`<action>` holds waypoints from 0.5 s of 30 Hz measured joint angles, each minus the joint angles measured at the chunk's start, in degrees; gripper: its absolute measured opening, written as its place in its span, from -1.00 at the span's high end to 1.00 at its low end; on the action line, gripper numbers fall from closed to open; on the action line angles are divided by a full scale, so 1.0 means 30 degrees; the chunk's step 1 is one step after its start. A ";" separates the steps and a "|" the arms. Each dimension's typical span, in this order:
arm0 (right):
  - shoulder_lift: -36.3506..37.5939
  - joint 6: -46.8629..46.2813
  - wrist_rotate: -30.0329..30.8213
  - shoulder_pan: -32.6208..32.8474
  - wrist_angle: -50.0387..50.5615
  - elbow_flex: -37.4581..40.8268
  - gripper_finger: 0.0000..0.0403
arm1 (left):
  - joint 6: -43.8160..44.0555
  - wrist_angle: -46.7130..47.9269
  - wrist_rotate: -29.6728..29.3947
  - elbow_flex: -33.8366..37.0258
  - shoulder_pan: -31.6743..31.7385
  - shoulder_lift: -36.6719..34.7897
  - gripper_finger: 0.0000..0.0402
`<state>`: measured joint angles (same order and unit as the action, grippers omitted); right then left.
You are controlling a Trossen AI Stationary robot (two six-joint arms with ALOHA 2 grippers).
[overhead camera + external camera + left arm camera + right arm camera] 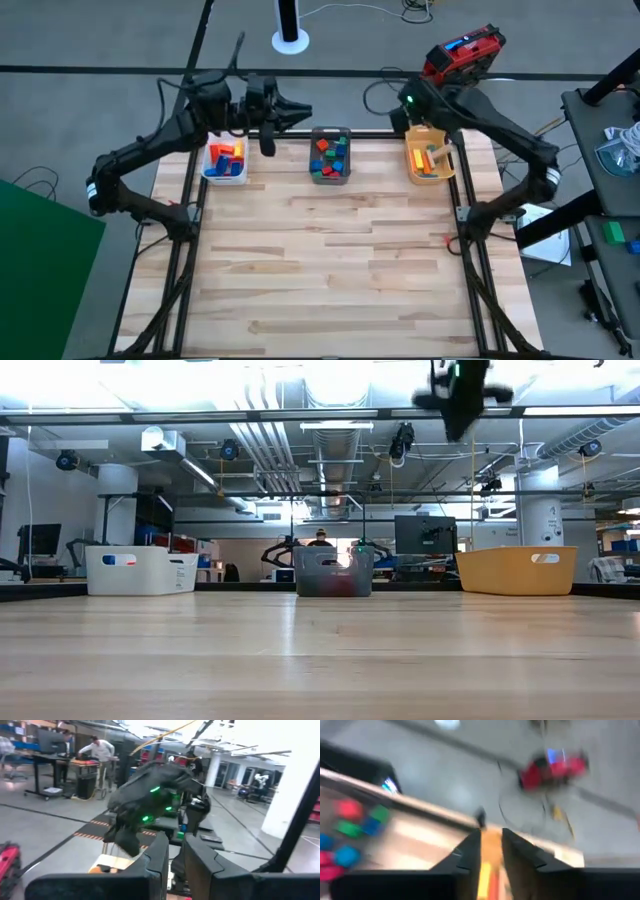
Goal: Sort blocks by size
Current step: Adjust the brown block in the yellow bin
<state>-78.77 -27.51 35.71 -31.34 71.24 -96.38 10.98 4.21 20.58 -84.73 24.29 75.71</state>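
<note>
Blocks (329, 158) are sitting in the grey bin (330, 133) at the table's far edge, between your grippers: left gripper (300, 111), fingers nearly together and holding nothing, is hovering nearer; right gripper's (491, 842) narrow gap is looking empty over the orange bin (428, 177).

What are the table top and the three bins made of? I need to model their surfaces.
The table top looks like pale wood planks with visible grain and seams. The white bin, grey bin and orange bin look like smooth moulded plastic; the grey one seems translucent.
</note>
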 joint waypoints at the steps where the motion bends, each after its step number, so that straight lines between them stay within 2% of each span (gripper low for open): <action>1: -0.0352 -0.0114 -0.0690 -0.1044 0.0321 0.0273 0.73 | 0.0000 0.0131 0.0070 0.0000 0.0209 -0.0009 0.82; 4: -0.1374 0.0045 -0.3213 -0.3988 0.0979 0.1087 0.91 | -0.0320 0.0603 0.0806 0.0000 0.0705 -0.0074 0.82; 6: -0.2149 0.0102 -0.5092 -0.5726 0.1483 0.1555 0.93 | -0.0557 0.1065 0.1043 0.0000 0.0865 -0.0189 0.82; 7: -0.2566 0.0108 -0.5411 -0.6418 0.1842 0.1737 0.94 | -0.0650 0.1309 0.1083 0.0000 0.0902 -0.0239 0.82; 11: -0.3880 -0.0224 -0.5039 -0.8034 0.3644 0.1939 0.94 | -0.0985 0.2307 0.1144 0.0000 0.0993 -0.0273 0.82; 15: -0.4853 -0.0247 -0.4524 -0.8039 0.4107 0.1970 0.94 | -0.1501 0.3039 0.1180 0.0000 0.0993 -0.0287 0.82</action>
<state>-93.33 -28.25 22.14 -55.46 83.56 -90.47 6.48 13.33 24.12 -84.73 27.27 74.85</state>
